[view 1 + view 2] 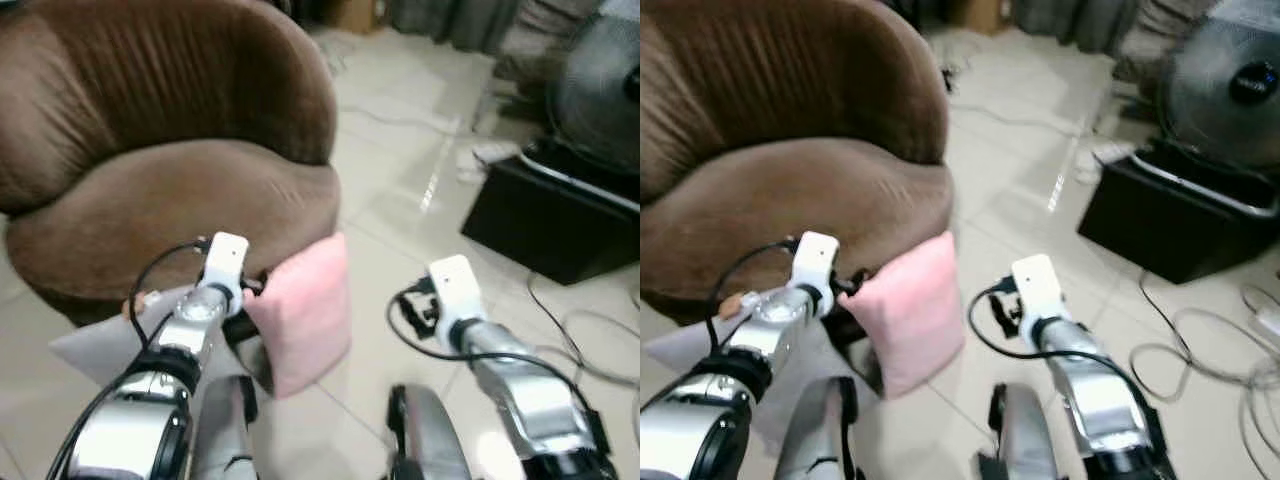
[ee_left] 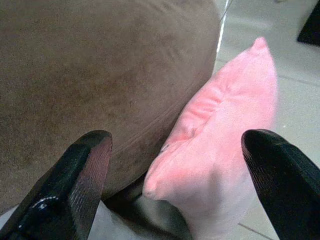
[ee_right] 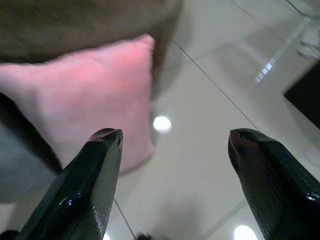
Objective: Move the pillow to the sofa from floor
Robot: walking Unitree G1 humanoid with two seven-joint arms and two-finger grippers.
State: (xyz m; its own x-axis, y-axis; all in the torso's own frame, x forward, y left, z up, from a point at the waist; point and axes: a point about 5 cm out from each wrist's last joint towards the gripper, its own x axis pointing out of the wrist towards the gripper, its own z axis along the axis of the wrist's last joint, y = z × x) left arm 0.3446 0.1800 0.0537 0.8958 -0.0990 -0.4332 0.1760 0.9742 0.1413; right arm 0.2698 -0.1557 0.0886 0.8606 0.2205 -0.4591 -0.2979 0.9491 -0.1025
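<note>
A pink pillow (image 1: 305, 310) stands on edge on the tiled floor, leaning against the front of the brown sofa (image 1: 170, 200). My left gripper (image 2: 177, 140) is open, held low at the pillow's left corner where it meets the sofa's base; its fingers (image 2: 85, 170) span that corner without touching it. My right gripper (image 3: 175, 135) is also open and hovers over bare floor just right of the pillow (image 3: 95, 95), holding nothing.
A grey cushion (image 1: 95, 345) lies on the floor under my left arm, beside the sofa. To the right stand a black box (image 1: 550, 215) and a fan (image 1: 600, 90), with cables (image 1: 590, 340) trailing over the tiles.
</note>
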